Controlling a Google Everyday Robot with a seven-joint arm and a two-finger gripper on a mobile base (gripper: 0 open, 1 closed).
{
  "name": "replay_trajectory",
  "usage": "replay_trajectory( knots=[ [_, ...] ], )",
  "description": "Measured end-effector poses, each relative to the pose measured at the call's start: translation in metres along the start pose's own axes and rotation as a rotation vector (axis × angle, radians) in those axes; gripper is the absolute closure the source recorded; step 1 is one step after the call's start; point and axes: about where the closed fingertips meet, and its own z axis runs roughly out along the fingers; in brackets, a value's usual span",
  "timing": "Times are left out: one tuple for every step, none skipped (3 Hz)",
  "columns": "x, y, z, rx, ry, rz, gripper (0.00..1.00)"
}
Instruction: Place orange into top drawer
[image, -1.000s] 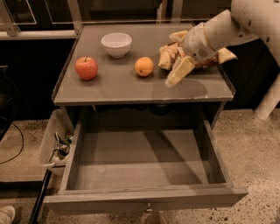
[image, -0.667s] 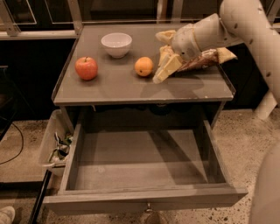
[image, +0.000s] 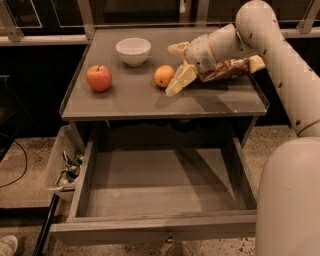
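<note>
Grey bench (image: 150, 102) top carries the orange (image: 164, 76) near its middle, between a red apple (image: 99, 78) and my gripper (image: 176, 65), which hangs low over the surface. I read the jaws as spread apart, the lower one just beside the fruit; whether it touches I cannot tell. A white bowl (image: 133, 51) sits behind the orange, and a crinkled snack bag (image: 225, 70) lies under my arm. Below, the top drawer (image: 150, 227) stands pulled well out.

Single high view, tilted down: top drawer (image: 160, 190) nearest, hand (image: 173, 70) beyond.
</note>
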Motion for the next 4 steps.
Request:
replay_trajectory(
  knots=[
    [0.01,-0.004,0.01,-0.003,0.06,0.028,0.0],
    [0.016,-0.008,0.018,0.007,0.118,0.037,0.0],
    [0.019,-0.011,0.025,-0.002,0.135,0.06,0.0],
    [0.019,-0.011,0.025,-0.002,0.135,0.061,0.2]
  ],
)
